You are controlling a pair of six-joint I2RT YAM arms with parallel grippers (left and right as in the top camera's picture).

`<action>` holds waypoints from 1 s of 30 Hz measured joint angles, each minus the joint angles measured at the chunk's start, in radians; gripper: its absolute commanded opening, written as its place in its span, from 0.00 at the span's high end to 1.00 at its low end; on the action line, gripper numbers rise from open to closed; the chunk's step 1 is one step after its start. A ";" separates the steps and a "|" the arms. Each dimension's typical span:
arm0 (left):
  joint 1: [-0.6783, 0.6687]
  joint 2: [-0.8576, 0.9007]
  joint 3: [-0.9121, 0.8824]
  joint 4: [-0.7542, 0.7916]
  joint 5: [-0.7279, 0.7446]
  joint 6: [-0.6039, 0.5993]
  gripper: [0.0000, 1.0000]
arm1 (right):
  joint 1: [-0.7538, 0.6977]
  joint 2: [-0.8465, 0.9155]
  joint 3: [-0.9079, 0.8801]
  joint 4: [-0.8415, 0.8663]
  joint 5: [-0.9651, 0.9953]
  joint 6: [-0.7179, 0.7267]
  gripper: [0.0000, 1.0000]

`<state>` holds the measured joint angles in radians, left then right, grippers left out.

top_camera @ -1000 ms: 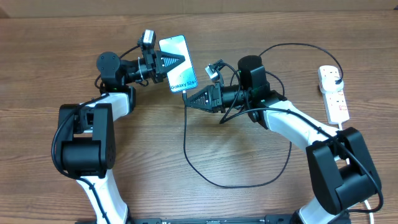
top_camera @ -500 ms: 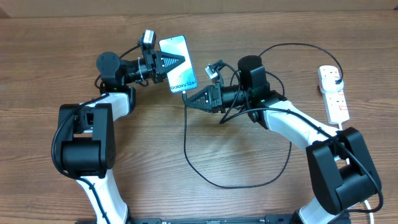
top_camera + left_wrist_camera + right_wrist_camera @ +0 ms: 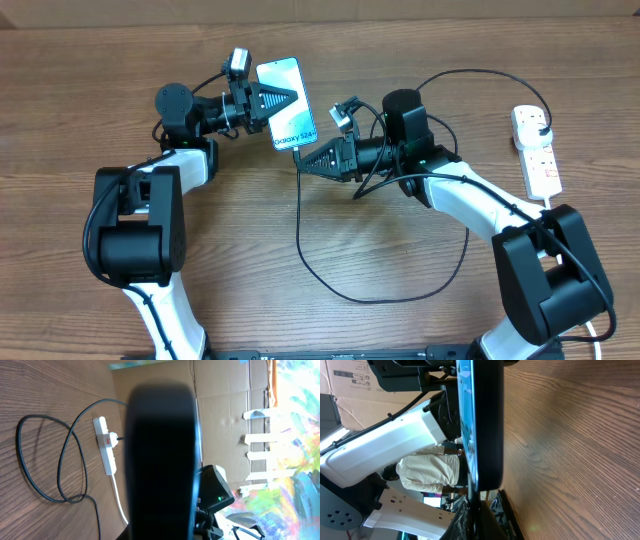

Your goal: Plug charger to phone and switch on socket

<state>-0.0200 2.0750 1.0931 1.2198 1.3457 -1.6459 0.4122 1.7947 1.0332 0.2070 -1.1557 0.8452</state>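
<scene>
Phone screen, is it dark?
No, the phone shows a lit blue screen in the overhead view.

No change is seen: nothing has been shifted around the slim lit blue-screened phone since earlier

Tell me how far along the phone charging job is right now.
Done: the charger's plug already sits in the socket, and the left gripper holds the phone up off the table. In hand: the right gripper is shut on the charger near its tip, right at the phone's lower end; whether it is fully seated cannot be told. Left: switching on the socket.
</scene>
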 measured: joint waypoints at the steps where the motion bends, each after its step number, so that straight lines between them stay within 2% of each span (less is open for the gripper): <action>1: 0.000 0.000 0.000 0.000 0.001 0.000 0.95 | 0.000 0.000 0.000 0.001 0.000 0.000 0.96; 30: 0.018 0.000 0.000 0.000 0.035 0.003 0.95 | 0.000 0.000 0.000 -0.002 0.009 0.000 0.96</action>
<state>-0.0021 2.0750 1.0931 1.2198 1.3808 -1.6428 0.4118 1.7947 1.0332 0.2050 -1.1465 0.8452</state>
